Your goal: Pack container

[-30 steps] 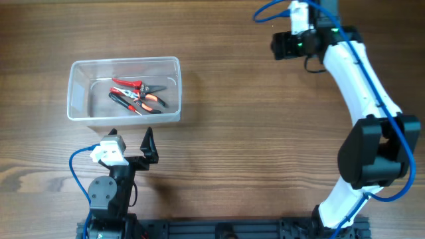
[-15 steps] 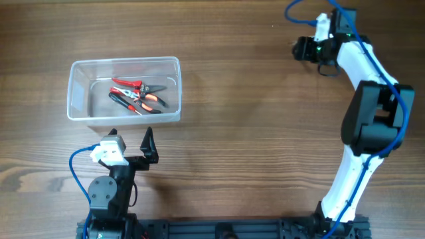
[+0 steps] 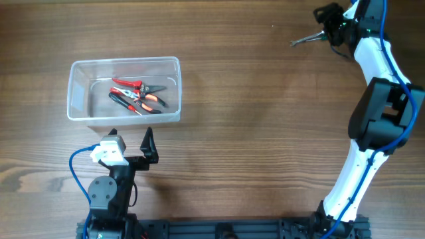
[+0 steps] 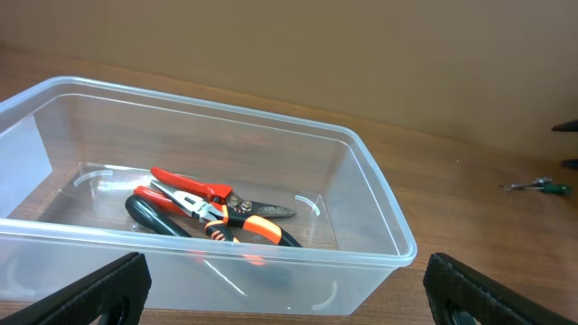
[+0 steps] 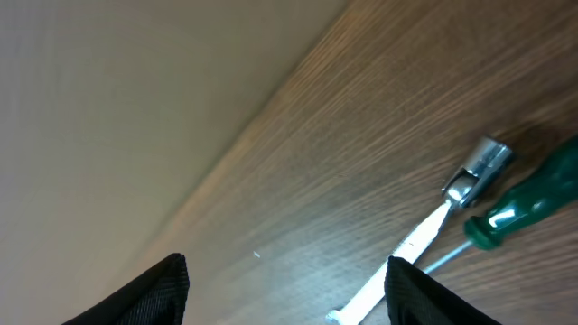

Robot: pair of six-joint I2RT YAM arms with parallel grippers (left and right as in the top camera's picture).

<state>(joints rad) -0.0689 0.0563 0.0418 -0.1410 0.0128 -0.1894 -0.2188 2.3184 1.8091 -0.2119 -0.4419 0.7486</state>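
- Wooden surface (image 3: 252,133) fills pretty much the whole overhead view.
- Right arm (image 3: 375,66) is stretched way out to the far right corner, well apart from the container and the left arm.
- The container (image 3: 126,59) sits on the left side, flat on the surface, just beyond the left arm (image 3: 109,189), with its long side facing that arm.
- Left gripper (image 3: 131,131) is parked just short of the container's near wall. Fingers are spread wide and there's nothing between them, so it isn't holding a thing.
- Right gripper (image 5: 287,266) has its fingers splayed apart too. It isn't clamped on anything, from what its wrist camera shows.
- Inside the container are red-handled cutters (image 3: 133,85) and orange-and-black pliers (image 3: 147,99), lying on the bottom towards the right half and overlapping each other.
- Out by the right gripper, a green-handled screwdriver (image 5: 528,212) lies on the surface.
- Right next to it is a slim silver tool (image 5: 474,171). It looks like a wrench.
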